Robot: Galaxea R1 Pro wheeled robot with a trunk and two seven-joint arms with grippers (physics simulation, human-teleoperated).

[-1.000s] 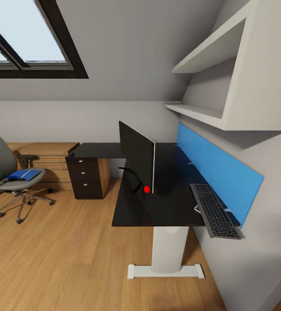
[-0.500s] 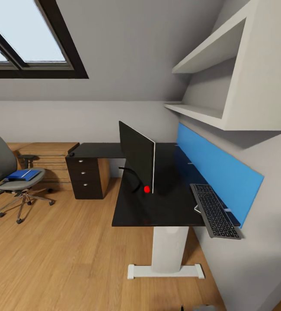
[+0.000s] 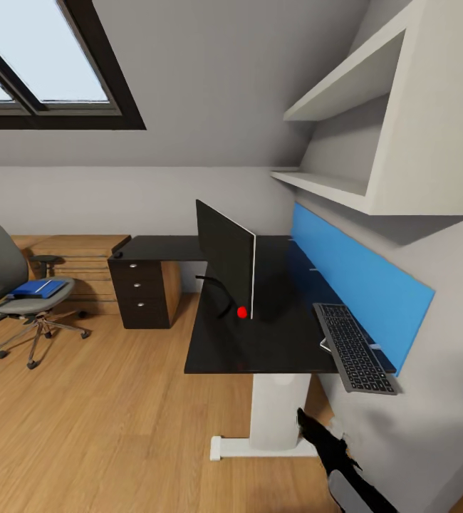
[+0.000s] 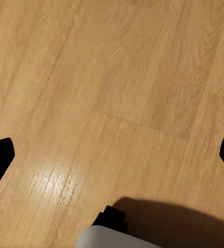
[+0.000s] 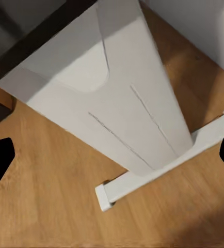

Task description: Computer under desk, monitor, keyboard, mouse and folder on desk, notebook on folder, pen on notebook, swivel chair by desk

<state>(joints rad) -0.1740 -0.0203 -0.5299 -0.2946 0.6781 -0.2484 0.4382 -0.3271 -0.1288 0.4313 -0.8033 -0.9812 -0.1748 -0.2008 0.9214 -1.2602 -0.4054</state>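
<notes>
The desk point(image 3: 260, 349) has a glossy black top on a white leg point(image 5: 117, 93). The monitor point(image 3: 224, 260) stands on it, edge-on to me. The keyboard point(image 3: 355, 347) lies at the desk's right end by the wall, overhanging the near edge. A tiny dark lump point(image 3: 117, 253) on the far desk corner looks like the mouse. At left, the grey swivel chair point(image 3: 3, 271) stands apart from the desk with the blue folder point(image 3: 40, 288) on its seat. My right gripper point(image 3: 317, 434) point(image 5: 112, 157) is open, low beside the desk leg. My left gripper point(image 4: 112, 155) is open over bare floor. Computer, notebook and pen are out of view.
A black drawer unit point(image 3: 142, 292) sits under the far desk section, with a light-wood chest point(image 3: 82, 263) behind it. A blue wall panel point(image 3: 360, 278) and white shelves point(image 3: 345, 185) run along the right wall. Open wood floor point(image 3: 103, 413) lies between chair and desk.
My right arm has risen into the head view at the bottom right, reaching up beside the desk's white leg. Nothing else has moved.
</notes>
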